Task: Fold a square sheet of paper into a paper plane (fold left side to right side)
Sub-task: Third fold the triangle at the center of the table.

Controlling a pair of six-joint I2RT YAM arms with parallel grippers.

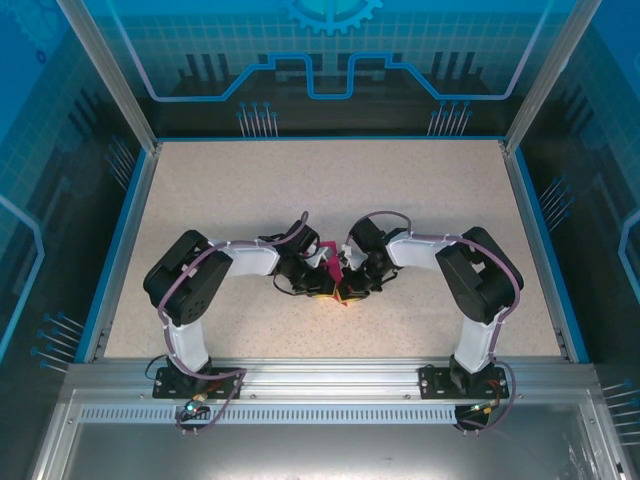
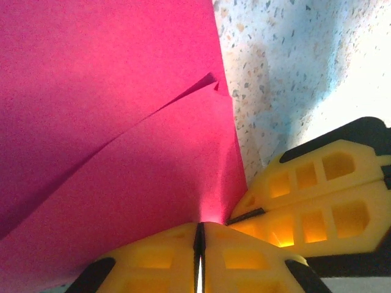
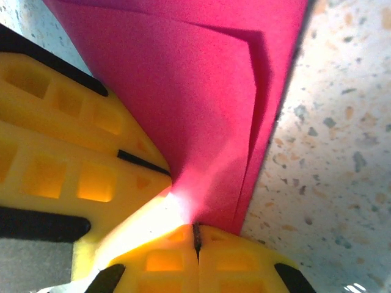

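Note:
The square sheet of paper [image 1: 326,254] is magenta-pink and lies nearly flat on the table centre between both wrists. It is folded into overlapping layers, with a diagonal flap edge on the paper [image 2: 110,122] in the left wrist view and a stepped inner layer on the paper [image 3: 195,91] in the right wrist view. Most of its outline is hidden, so I cannot tell whether it has a paper plane's shape. My left gripper [image 2: 200,229] is shut on the paper's lower edge. My right gripper [image 3: 197,235] is shut on the same edge, right beside it. In the top view the left gripper [image 1: 318,288] and right gripper [image 1: 350,290] nearly touch.
The speckled beige table [image 1: 250,190] has a blue rim and aluminium posts at its corners. The right gripper's yellow fingers [image 2: 317,195] crowd the left wrist view, and the left gripper's yellow fingers [image 3: 61,152] crowd the right wrist view.

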